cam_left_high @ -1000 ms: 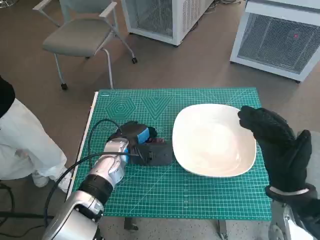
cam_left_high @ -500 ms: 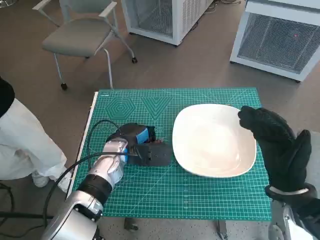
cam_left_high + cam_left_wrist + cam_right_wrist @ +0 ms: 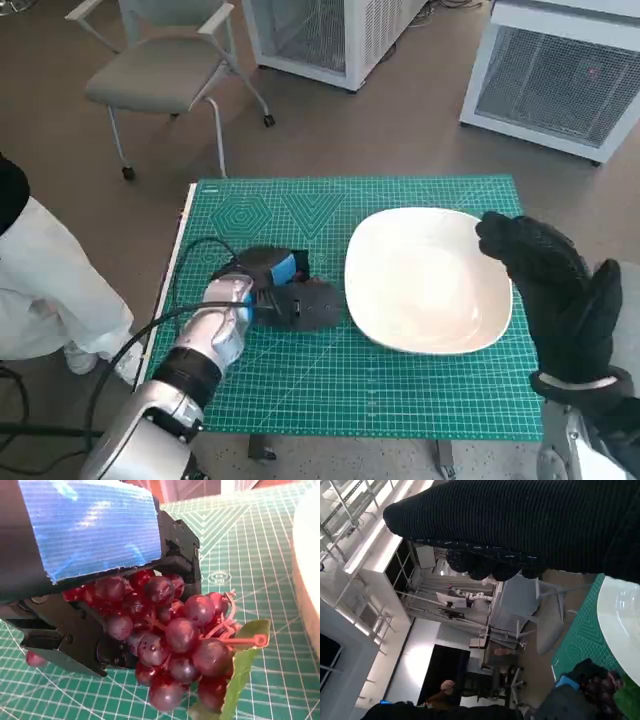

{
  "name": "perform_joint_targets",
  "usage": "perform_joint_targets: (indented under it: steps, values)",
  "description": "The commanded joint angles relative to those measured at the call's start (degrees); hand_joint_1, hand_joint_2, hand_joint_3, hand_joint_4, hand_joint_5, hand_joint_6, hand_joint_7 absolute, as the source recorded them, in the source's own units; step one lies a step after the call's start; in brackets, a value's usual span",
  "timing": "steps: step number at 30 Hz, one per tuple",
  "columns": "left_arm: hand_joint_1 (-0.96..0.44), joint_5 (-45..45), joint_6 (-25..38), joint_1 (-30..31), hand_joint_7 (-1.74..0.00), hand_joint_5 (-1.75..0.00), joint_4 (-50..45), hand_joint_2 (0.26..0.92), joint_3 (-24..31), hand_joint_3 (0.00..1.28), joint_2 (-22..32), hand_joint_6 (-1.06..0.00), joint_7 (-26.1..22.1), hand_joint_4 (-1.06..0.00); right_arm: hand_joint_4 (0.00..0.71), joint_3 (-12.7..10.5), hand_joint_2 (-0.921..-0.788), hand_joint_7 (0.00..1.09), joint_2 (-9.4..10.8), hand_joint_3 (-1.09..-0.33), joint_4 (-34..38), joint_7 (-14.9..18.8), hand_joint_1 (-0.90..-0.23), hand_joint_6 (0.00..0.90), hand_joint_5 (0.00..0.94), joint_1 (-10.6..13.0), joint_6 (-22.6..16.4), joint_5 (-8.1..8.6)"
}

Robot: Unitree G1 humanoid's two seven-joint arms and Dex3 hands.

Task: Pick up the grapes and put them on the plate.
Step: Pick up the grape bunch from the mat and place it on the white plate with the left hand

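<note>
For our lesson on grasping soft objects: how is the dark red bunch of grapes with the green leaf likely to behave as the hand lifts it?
The dark red bunch of grapes probably sags rather than staying stiff, since its berries stick out on thin stems past the left hand's fingertips. Its round, glossy berries may slip or roll. The green leaf looks floppy.

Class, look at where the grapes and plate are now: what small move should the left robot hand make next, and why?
Probably lift slightly, then carry toward the plate. The left robot hand already grips the grapes low over the mat, beside the plate, which holds nothing yet.
</note>
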Motion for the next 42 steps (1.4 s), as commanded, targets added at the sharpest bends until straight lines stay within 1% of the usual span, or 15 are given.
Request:
perform_joint_targets:
  steps: [1,3,4,6,8,10,11,15,18,24,28,30,32,35,42]
  values:
    - [0.31,-0.85,0.57,1.19,-0.59,-1.62,-6.04,0.706,1.23,0.70,2.48,-0.52,-1.39,-0.42,0.382,0.09,-0.921,0.97,0.15,-0.577,1.00,-0.22,-0.442,0.150,0.624,0.34,0.19,-0.36]
    - [0.35,-1.10,0.91,2.02,-0.47,-1.64,-9.22,0.678,1.82,0.75,3.39,-0.59,-1.98,-0.43,0.382,0.10,-0.921,0.97,0.17,-0.577,1.14,-0.17,-0.443,0.150,0.625,0.27,0.12,-0.33]
    - [0.34,-1.18,1.12,2.45,-0.49,-1.63,-10.82,0.679,2.11,0.75,3.83,-0.61,-2.30,-0.43,0.382,0.11,-0.921,0.97,0.18,-0.577,1.20,-0.14,-0.443,0.150,0.625,0.23,0.09,-0.31]
    - [0.25,-1.34,1.56,3.28,-0.73,-1.58,-13.96,0.709,2.68,0.67,4.73,-0.58,-2.94,-0.44,0.382,0.14,-0.921,0.97,0.20,-0.577,1.28,-0.11,-0.443,0.150,0.625,0.16,0.07,-0.26]
    - [0.13,-1.41,2.01,4.09,-1.05,-1.50,-16.99,0.744,3.23,0.58,5.58,-0.54,-3.53,-0.46,0.382,0.16,-0.921,0.97,0.21,-0.577,1.28,-0.11,-0.443,0.150,0.626,0.11,0.10,-0.23]
    - [0.07,-1.36,2.38,4.92,-1.19,-1.49,-20.05,0.730,3.80,0.57,6.44,-0.53,-3.99,-0.47,0.382,0.18,-0.921,0.97,0.20,-0.577,1.26,-0.12,-0.443,0.150,0.626,0.06,0.14,-0.22]
    - [0.05,-1.31,2.54,5.33,-1.21,-1.52,-21.59,0.712,4.09,0.60,6.89,-0.55,-4.18,-0.47,0.381,0.18,-0.921,0.97,0.20,-0.577,1.25,-0.13,-0.443,0.150,0.626,0.04,0.16,-0.22]
    - [0.01,-1.01,3.29,7.00,-1.13,-1.67,-27.71,0.640,5.18,0.70,8.57,-0.63,-5.01,-0.43,0.381,0.20,-0.921,0.97,0.20,-0.577,1.19,-0.18,-0.443,0.150,0.626,-0.03,0.19,-0.24]
    - [0.01,-1.02,3.67,8.33,-1.07,-1.67,-32.36,0.639,6.23,0.68,9.77,-0.67,-5.67,-0.46,0.381,0.17,-0.921,0.97,0.19,-0.577,1.29,-0.17,-0.443,0.150,0.627,-0.10,0.14,-0.26]
    - [0.01,-1.65,3.58,9.86,-0.92,-1.54,-37.96,0.725,8.25,0.46,11.16,-0.74,-6.55,-0.55,0.381,0.11,-0.921,0.97,0.16,-0.577,1.47,-0.10,-0.443,0.150,0.627,-0.20,0.01,-0.23]
    - [0.00,-1.73,4.67,10.69,-0.88,-1.43,-41.75,0.843,9.53,0.21,11.64,-0.75,-7.46,-0.61,0.381,0.15,-0.921,0.97,0.23,-0.577,1.81,-0.07,-0.443,0.150,0.628,-0.33,-0.25,-0.32]
    - [0.00,-1.68,5.19,11.10,-0.90,-1.38,-43.29,0.880,9.99,0.13,11.71,-0.74,-7.84,-0.63,0.381,0.16,-0.921,0.97,0.24,-0.577,2.01,-0.06,-0.443,0.150,0.628,-0.41,-0.37,-0.35]
    - [0.00,-1.62,5.64,11.54,-0.93,-1.34,-44.72,0.901,10.39,0.09,11.74,-0.72,-8.13,-0.65,0.381,0.17,-0.921,0.97,0.23,-0.577,2.13,-0.05,-0.443,0.150,0.628,-0.47,-0.47,-0.35]
    - [0.00,-1.47,6.23,12.15,-0.99,-1.28,-46.52,0.914,10.88,0.07,11.69,-0.69,-8.39,-0.68,0.380,0.21,-0.921,0.97,0.25,-0.576,2.18,-0.06,-0.443,0.150,0.628,-0.51,-0.54,-0.33]
    - [0.00,-1.32,6.78,12.51,-1.08,-1.20,-48.08,0.920,11.07,0.05,11.27,-0.66,-8.64,-0.70,0.381,0.21,-0.921,0.97,0.21,-0.576,2.03,-0.03,-0.443,0.150,0.628,-0.48,-0.58,-0.17]
